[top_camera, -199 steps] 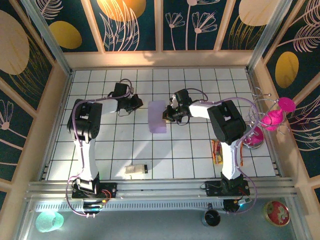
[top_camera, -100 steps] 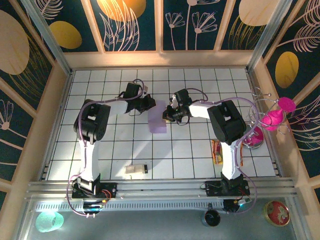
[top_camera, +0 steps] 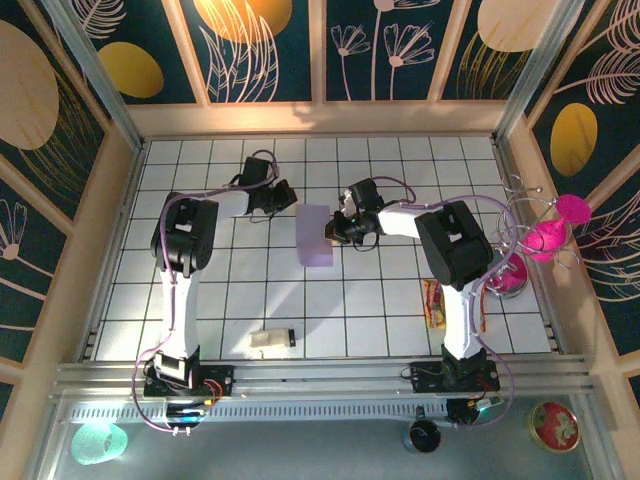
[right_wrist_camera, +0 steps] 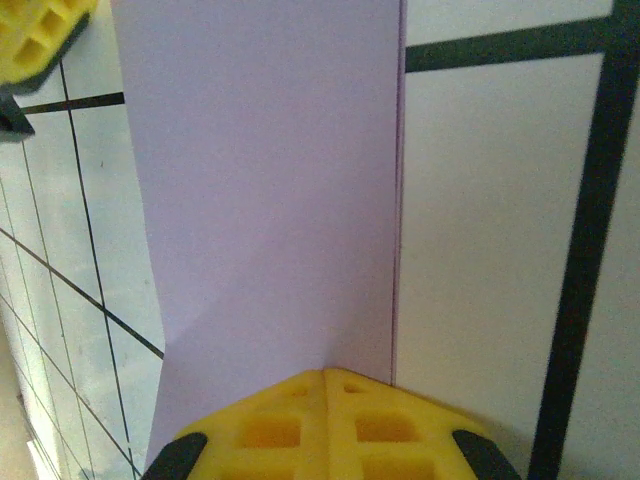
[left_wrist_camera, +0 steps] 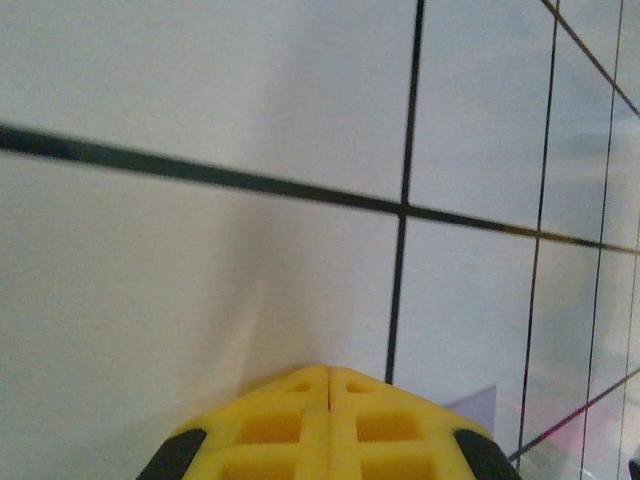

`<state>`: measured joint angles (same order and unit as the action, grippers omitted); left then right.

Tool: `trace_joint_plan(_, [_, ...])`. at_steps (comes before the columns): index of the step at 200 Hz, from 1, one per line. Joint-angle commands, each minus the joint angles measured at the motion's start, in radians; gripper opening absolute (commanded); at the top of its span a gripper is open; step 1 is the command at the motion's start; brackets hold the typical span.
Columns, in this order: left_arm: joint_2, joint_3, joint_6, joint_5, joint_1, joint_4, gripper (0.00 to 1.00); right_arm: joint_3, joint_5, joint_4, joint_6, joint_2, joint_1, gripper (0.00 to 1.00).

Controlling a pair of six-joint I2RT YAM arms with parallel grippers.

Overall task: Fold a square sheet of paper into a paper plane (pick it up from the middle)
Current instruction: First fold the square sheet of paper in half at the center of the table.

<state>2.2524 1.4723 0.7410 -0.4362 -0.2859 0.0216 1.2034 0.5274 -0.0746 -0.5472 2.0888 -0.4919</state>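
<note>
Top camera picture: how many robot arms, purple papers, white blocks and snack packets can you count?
Robot arms: 2, left arm and right arm
Lilac paper: 1
White block: 1
Snack packet: 1
Total: 5

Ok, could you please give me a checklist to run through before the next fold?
1. Lilac sheet lies flat, folded to a narrow strip: ok.
2. Layers' long edges line up in the right wrist view: ok.
3. Right gripper shut, tips at the sheet's edge: ok.
4. Left gripper on the sheet: not ok; it is shut over bare tile beside a corner of the sheet.
5. Snack packet and white block lie apart from the sheet: ok.
</note>
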Motion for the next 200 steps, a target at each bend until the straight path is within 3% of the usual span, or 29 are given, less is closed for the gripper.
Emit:
trace_joint_plan(1, [0.056,0.047,-0.037,0.073,0.037,-0.068,0.0,-0.141,-0.434,-0.297,0.049,0.193,0.026,0.0])
trace_joint_plan(38, [-0.037,0.037,-0.044,0.05,0.035,-0.092,0.0,-0.14,-0.429,-0.294,0.048,0.188,0.025,0.0])
trace_joint_plan(62, [-0.182,-0.119,0.018,0.02,0.01,-0.016,0.0,-0.137,-0.426,-0.291,0.048,0.191,0.025,0.0])
trace_joint_plan(98, [-0.326,-0.364,0.119,-0.038,-0.095,0.078,0.0,-0.133,-0.42,-0.29,0.049,0.198,0.025,0.0])
trace_joint_plan(155, [-0.343,-0.478,0.163,-0.141,-0.164,0.095,0.0,-0.133,-0.428,-0.299,0.05,0.196,0.026,0.0])
trace_joint_plan(200, [-0.314,-0.459,0.068,-0.074,-0.165,-0.054,0.0,-0.137,-0.429,-0.298,0.044,0.194,0.024,0.0])
